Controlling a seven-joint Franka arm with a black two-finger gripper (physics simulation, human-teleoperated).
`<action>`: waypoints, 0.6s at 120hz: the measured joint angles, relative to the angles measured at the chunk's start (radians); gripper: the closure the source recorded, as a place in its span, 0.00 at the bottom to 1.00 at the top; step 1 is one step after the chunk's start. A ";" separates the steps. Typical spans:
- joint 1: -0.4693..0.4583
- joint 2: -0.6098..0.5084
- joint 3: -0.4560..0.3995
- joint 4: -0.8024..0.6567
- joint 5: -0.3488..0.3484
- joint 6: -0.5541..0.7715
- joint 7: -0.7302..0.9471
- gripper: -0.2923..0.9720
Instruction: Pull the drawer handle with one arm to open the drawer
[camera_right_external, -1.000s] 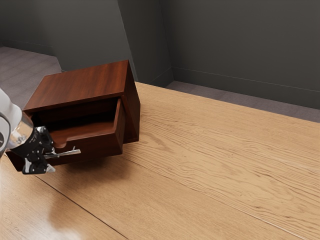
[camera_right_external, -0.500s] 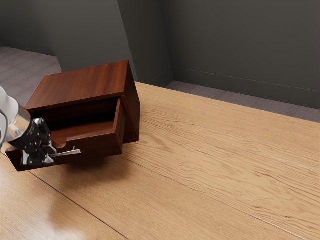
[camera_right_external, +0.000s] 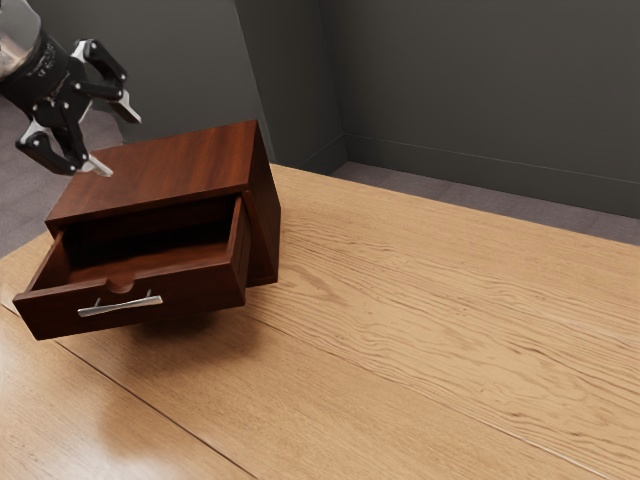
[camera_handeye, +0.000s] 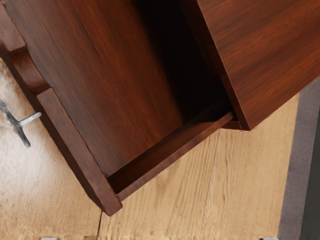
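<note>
The tabletop (camera_right_external: 420, 330) around the cabinet (camera_right_external: 170, 170) carries nothing else, with grey floor (camera_right_external: 560, 215) and dark walls behind it at 12 o'clock. The drawer (camera_right_external: 140, 280) stands pulled out of the cabinet toward 8 o'clock in the exterior view, its metal handle (camera_right_external: 120, 304) free on the front panel. My claw (camera_right_external: 120, 146) hangs in the air at 10 o'clock, above the cabinet's far corner, with its fingers spread apart and gripping nothing. From the wrist I look down into the drawer's bare inside (camera_handeye: 125, 90), with the handle (camera_handeye: 17, 125) beyond its front and the cabinet top (camera_handeye: 260, 50) beside it. Half a second ago the claw sat low at the handle. Now it has risen well clear, and the drawer has stayed where it was.
</note>
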 joint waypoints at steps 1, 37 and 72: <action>-0.010 0.002 0.001 0.009 0.005 -0.015 0.000 0.36; -0.097 0.009 0.031 -0.105 0.097 -0.323 -0.029 0.26; -0.108 0.007 0.007 -0.144 0.062 -0.370 -0.043 0.24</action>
